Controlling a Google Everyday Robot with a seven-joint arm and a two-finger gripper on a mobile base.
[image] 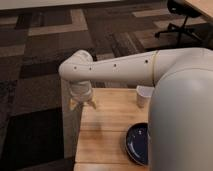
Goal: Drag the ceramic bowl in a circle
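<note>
The ceramic bowl (138,143) is a wide, shallow, glossy dark navy bowl on the wooden table (107,127), near its right front; the robot's white body hides its right part. My gripper (82,103) hangs from the white arm (115,69) over the table's far left corner, well to the left of the bowl and apart from it. It holds nothing that I can see.
A small white cup (143,95) stands at the table's far edge, right of the gripper and beyond the bowl. The robot's white body (182,117) fills the right side. Dark patterned carpet surrounds the table; an office chair base (180,22) is at the far right.
</note>
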